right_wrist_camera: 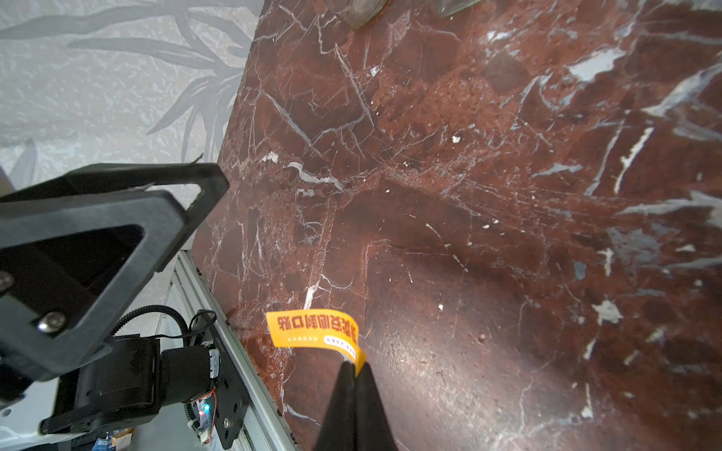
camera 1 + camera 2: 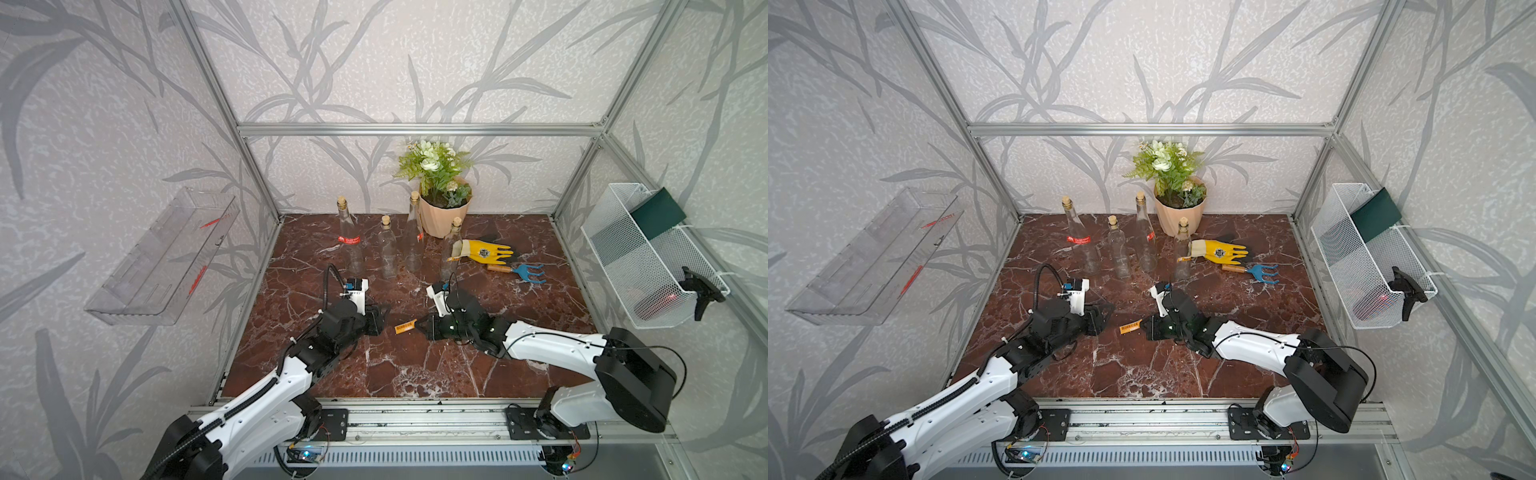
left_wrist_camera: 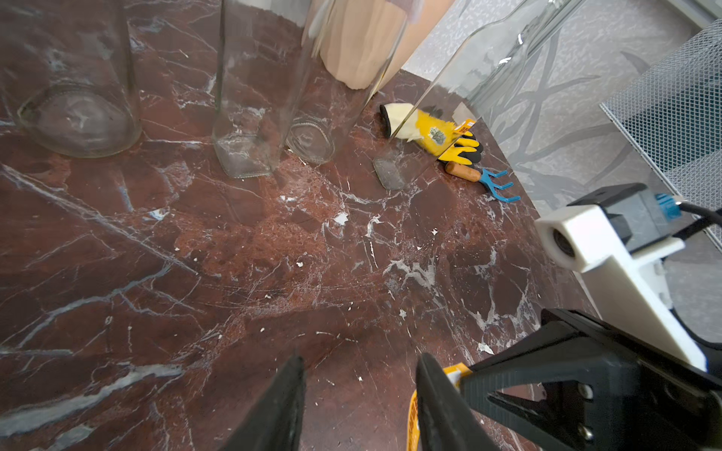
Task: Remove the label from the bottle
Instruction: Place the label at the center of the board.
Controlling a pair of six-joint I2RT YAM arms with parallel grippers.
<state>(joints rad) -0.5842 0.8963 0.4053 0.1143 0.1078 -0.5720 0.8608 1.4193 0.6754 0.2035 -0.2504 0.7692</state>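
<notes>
R tool (image 1: 354, 369) clamped on orange label (image 1: 312, 328) | L tool (image 3: 361, 365) jaws apart, empty

A beige pot of green ferns and white flowers (image 2: 442, 216) stands at the back of the red-brown marble tabletop (image 2: 415, 365); a yellow work glove (image 2: 486, 251) lies near it, just beside a blue wooden-handled hand rake (image 2: 525, 272); a white wire-mesh basket (image 2: 615, 249) and a clear plastic tray (image 2: 158, 266) hang on opposite side walls.

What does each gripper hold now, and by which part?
The right gripper pinches the orange printed label strip by one end. The left gripper stands open, holding nothing.
</notes>
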